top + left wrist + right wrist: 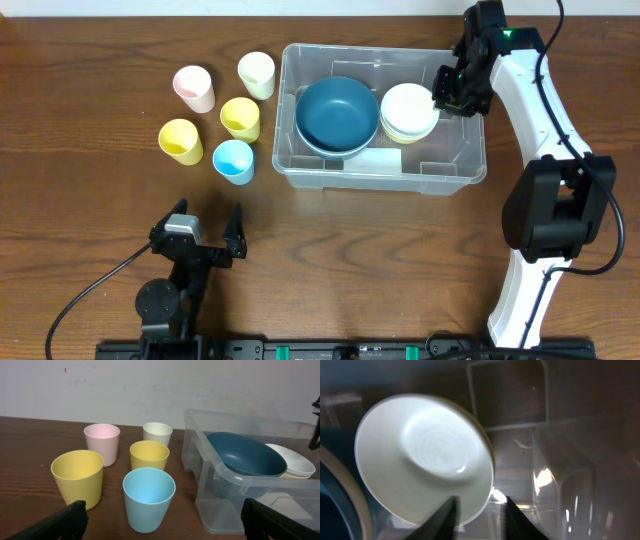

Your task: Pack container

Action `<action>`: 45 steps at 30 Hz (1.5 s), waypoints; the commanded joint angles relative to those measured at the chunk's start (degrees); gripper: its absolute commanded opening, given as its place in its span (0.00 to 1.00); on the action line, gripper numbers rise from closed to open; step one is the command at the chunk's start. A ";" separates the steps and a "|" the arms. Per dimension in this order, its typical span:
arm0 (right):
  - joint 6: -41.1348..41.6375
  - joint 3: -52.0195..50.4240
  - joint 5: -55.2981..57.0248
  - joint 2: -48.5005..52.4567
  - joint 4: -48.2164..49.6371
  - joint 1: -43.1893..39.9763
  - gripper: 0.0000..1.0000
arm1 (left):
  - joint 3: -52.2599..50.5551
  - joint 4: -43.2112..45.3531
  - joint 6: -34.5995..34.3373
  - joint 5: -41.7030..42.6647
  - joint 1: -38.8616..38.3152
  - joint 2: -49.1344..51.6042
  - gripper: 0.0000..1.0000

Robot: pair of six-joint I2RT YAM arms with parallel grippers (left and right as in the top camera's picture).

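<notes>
- You see the container [462,150] on the wooden table [90,50]; it stands upright, with its open top to the overhead camera
- Inside the container, in its left half, lies the dark blue bowl [337,115], mouth up
- In the right half of the container is the white bowl [408,108]; it sits on a yellow bowl [404,136], of which only a thin edge shows
- Your right gripper [445,95] hangs over the right part of the container, just at the right edge of the white bowl
- In the right wrist view its fingers [445,517] stand apart, and the rim of the white bowl shows in the gap (this gap is much wider than the rim). It grips nothing that I can see, but I cannot tell if one finger touches the bowl
- Your left gripper [208,208] is outside the container, well apart from its front left corner and well above the table. Its fingers are spread wide and there is nothing between them
- Five cups stand upright in a group to the left of the container, none of them touching it
- The cream cup [256,75] and the small yellow cup [240,118] are the nearest to the left wall of the container
- The blue cup [234,160] is near the front left corner of the container
- The pink cup [195,88] and the bigger yellow cup [181,140] are the farthest from the container
</notes>
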 commanded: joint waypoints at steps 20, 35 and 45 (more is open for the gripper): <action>-0.28 31.10 6.03 -6.75 -19.96 -4.13 0.99 | -1.09 -1.81 -0.31 0.35 0.26 -0.33 0.98; 1.55 21.70 7.58 -14.62 -31.95 -32.13 0.99 | -1.09 -1.81 -0.31 0.35 0.26 -0.33 0.98; 4.09 0.31 6.97 -15.37 -29.83 -40.33 0.99 | -1.09 -1.81 -0.31 0.35 0.26 -0.33 0.98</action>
